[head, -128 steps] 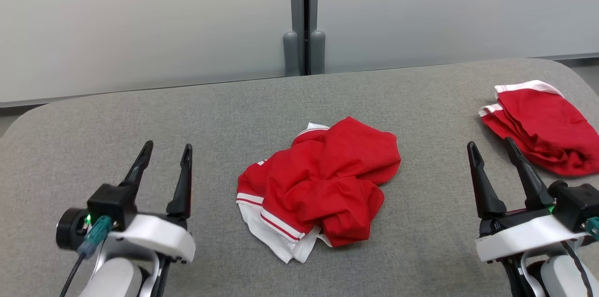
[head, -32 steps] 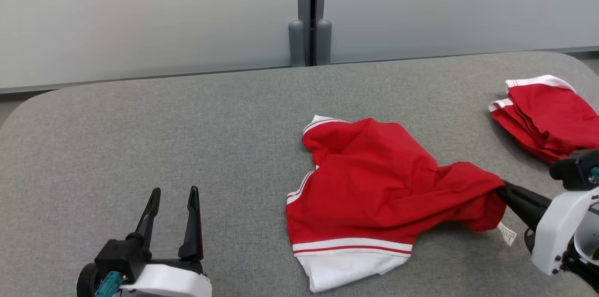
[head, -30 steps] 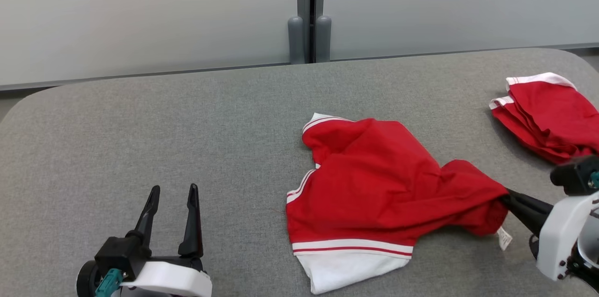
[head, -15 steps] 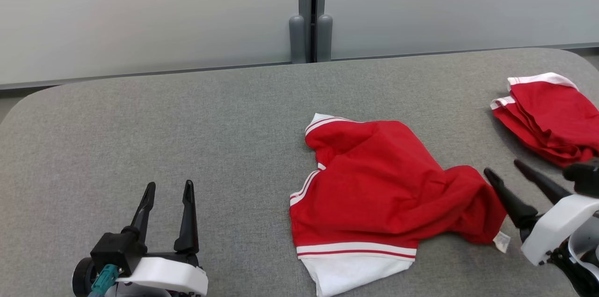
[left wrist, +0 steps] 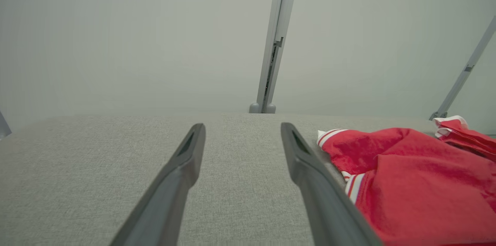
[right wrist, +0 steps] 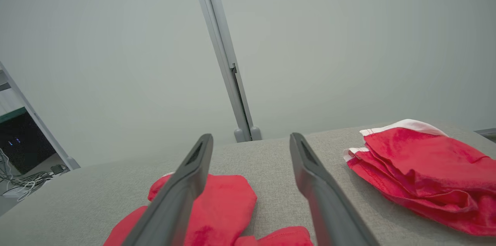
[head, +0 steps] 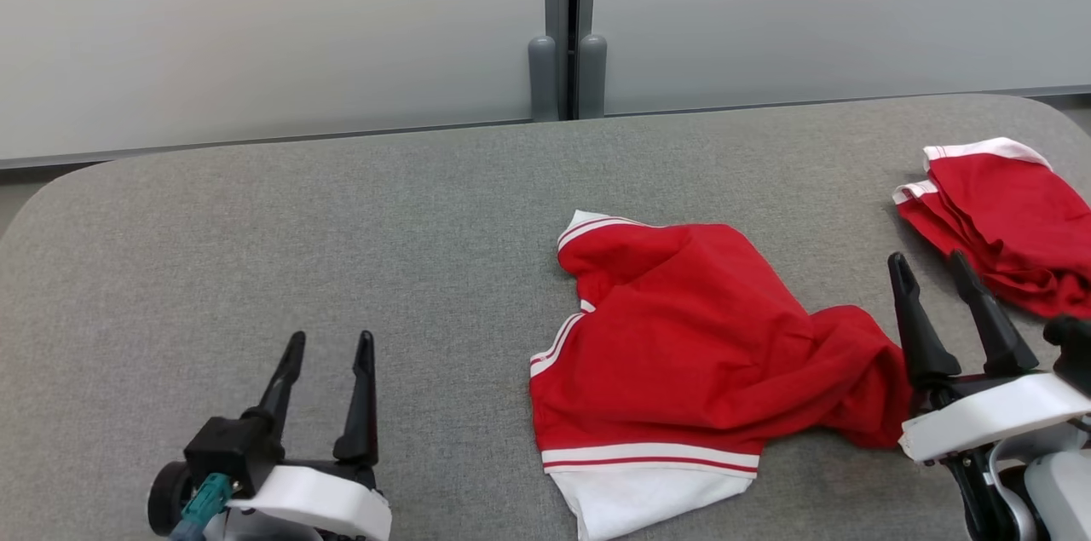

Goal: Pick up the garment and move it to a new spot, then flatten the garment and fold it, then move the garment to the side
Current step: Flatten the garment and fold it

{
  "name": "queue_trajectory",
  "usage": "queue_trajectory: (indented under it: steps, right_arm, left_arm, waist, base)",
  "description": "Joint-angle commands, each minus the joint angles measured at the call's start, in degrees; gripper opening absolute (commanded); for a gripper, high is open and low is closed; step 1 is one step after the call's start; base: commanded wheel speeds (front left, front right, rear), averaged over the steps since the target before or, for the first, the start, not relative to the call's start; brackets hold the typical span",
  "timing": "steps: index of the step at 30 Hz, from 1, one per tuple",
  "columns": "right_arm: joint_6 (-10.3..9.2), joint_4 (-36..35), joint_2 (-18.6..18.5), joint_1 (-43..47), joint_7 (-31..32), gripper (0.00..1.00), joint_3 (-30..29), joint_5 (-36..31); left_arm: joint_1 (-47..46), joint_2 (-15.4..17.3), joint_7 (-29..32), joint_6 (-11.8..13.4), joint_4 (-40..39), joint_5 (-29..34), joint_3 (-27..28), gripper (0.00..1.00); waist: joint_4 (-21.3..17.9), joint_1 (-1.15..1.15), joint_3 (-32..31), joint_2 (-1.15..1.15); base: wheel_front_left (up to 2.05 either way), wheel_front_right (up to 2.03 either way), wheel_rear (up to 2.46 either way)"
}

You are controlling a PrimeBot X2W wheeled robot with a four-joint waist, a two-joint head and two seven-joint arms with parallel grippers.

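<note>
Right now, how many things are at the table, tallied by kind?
Red garments: 2 (spread garment, folded garment)
Grippers: 2 (left gripper, right gripper)
Total: 4

The garment (head: 690, 353) lies on the desk (head: 341, 226), right of centre and near; a second garment (head: 1006, 217) lies far right, apart from it; the left hand (head: 331, 336) sits near left; the right hand (head: 926, 258) sits near right, between the two garments; a wall panel (head: 256, 30) stands behind the desk.
</note>
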Motion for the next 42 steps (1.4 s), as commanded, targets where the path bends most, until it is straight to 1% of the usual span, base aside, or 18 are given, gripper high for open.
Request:
queue_trajectory:
  steps: [1,5,8,11,13,16,19,26,27,28,29,30,31,32,38,42]
  right_arm:
    - [0.03,-0.04,0.56,0.61,-0.41,1.0,-0.78,-1.06]
    - [0.03,-0.1,2.37,1.09,-0.55,1.0,-2.07,-3.28]
    - [0.02,-0.37,2.77,0.99,-0.58,1.0,-2.6,-4.36]
    - [0.03,-0.65,3.23,0.54,-0.57,1.0,-2.4,-4.93]
    - [0.02,-0.83,3.25,0.07,-0.58,1.0,-2.05,-5.15]
    - [0.03,-1.09,3.04,-0.68,-0.58,1.0,-1.66,-5.33]
    - [0.03,-1.05,2.74,-1.28,-0.58,1.0,-1.25,-5.56]
    - [0.02,-1.49,2.66,-2.65,-0.59,1.0,-1.02,-5.57]
    - [0.02,-1.49,2.64,-2.77,-0.59,1.0,-0.98,-5.56]
    - [0.03,-1.5,2.65,-2.87,-0.59,1.0,-0.94,-5.54]
    - [0.03,-1.45,2.65,-2.87,-0.59,1.0,-0.96,-5.55]
    - [0.02,-1.42,2.69,-2.79,-0.59,1.0,-1.02,-5.61]
    - [0.02,-1.42,2.69,-2.79,-0.59,1.0,-1.02,-5.61]
    - [0.03,-1.25,2.87,-2.52,-0.59,1.0,-1.11,-5.76]
    - [0.03,-0.89,2.98,-2.62,-0.59,1.0,-0.84,-6.15]
    - [0.02,-1.08,2.8,-2.32,-0.59,1.0,-0.62,-6.32]
  left_arm:
    - [-0.02,0.27,1.1,-0.61,-0.02,-0.7,-0.37,1.0]
    - [0.61,0.21,9.48,-3.23,1.08,-3.78,-3.4,1.0]
    - [-0.19,0.14,15.95,-4.56,0.86,-6.51,-6.1,1.0]
    - [-1.53,0.13,22.55,-5.41,0.9,-10.28,-8.75,1.0]
    - [-2.86,0.31,27.62,-5.71,1.8,-11.16,-10.85,1.0]
    - [-5.53,0.3,32.71,-5.98,2.7,-12.44,-12.71,1.0]
    - [-8.09,0.53,36.08,-5.95,4.36,-11.97,-14.25,1.0]
    - [-12.7,0.77,39.19,-6.03,9.45,-10.8,-16.83,1.0]
    - [-13.0,0.73,39.34,-6.04,10.11,-10.92,-17.22,0.98]
    - [-13.42,0.81,38.98,-6.08,10.52,-10.6,-17.44,0.83]
    - [-13.84,0.81,38.21,-5.85,10.81,-10.39,-17.21,0.73]
    - [-14.09,0.79,37.7,-5.72,11.26,-10.26,-17.22,0.12]
    - [-14.09,0.79,37.7,-5.72,11.26,-10.26,-17.22,0.12]
    - [-14.46,0.87,37.22,-5.78,11.96,-10.0,-17.44,0.0]
    - [-15.51,1.62,35.91,-5.64,10.9,-10.33,-16.9,0.0]
    - [-16.45,3.65,36.53,-4.74,8.02,-11.26,-14.64,0.0]
  waist:
    - [0.06,0.0,0.06,0.0]
    - [0.03,0.0,0.13,0.0]
    - [-0.13,0.0,0.27,0.0]
    - [-0.63,0.0,0.88,0.0]
    - [-1.14,0.0,1.52,0.0]
    - [-2.2,0.0,2.74,0.0]
    - [-3.51,0.0,4.0,0.0]
    - [-6.22,0.0,6.35,0.0]
    - [-6.43,0.0,6.5,0.0]
    - [-6.62,0.0,6.67,0.0]
    - [-6.7,0.0,6.73,0.0]
    - [-6.75,0.0,6.75,0.0]
    - [-6.75,0.0,6.75,0.0]
    - [-6.72,0.0,6.58,0.0]
    - [-6.12,0.0,5.96,0.0]
    - [-5.36,0.0,5.95,0.0]
  base:
    - [0.0,0.0,0.0]
    - [0.0,0.0,0.0]
    - [0.0,0.0,0.0]
    - [0.0,0.0,0.0]
    - [0.0,0.0,0.0]
    - [0.0,0.0,0.0]
    - [0.0,0.0,0.0]
    - [0.0,0.0,0.0]
    - [0.0,0.0,0.0]
    - [0.0,0.0,0.0]
    - [0.0,0.0,0.0]
    - [0.0,0.0,0.0]
    - [0.0,0.0,0.0]
    - [0.0,0.0,0.0]
    - [0.0,0.0,0.0]
    - [0.0,0.0,0.0]
